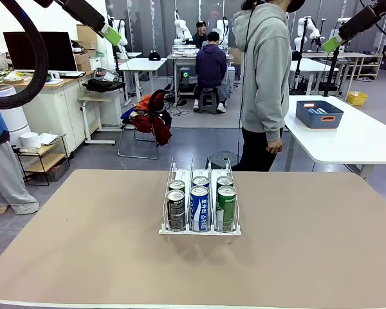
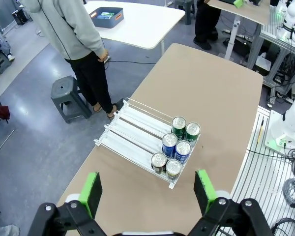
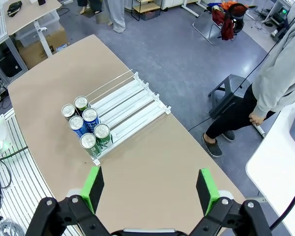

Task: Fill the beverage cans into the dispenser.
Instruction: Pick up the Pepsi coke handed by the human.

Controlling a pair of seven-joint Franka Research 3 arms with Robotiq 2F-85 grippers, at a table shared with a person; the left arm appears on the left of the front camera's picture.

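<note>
beverage cans [image 1: 199, 207]: six, two per lane, packed up at the front lip
dispenser [image 1: 199, 230]: middle of the table [image 1: 83, 244]
left gripper [image 2: 147, 189]: fingers wide apart, empty
right gripper [image 3: 150, 188]: fingers apart too, empty

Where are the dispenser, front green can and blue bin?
dispenser [image 2: 133, 127], left wrist view, bare rear lanes.
front green can [image 1: 226, 207], front view, label side.
blue bin [image 1: 312, 120], front view, near wall.

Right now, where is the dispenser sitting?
In the front view the dispenser stands at the middle of the brown table, with six beverage cans packed behind its front lip on the robot's side; the person stands beyond the far edge.
</note>
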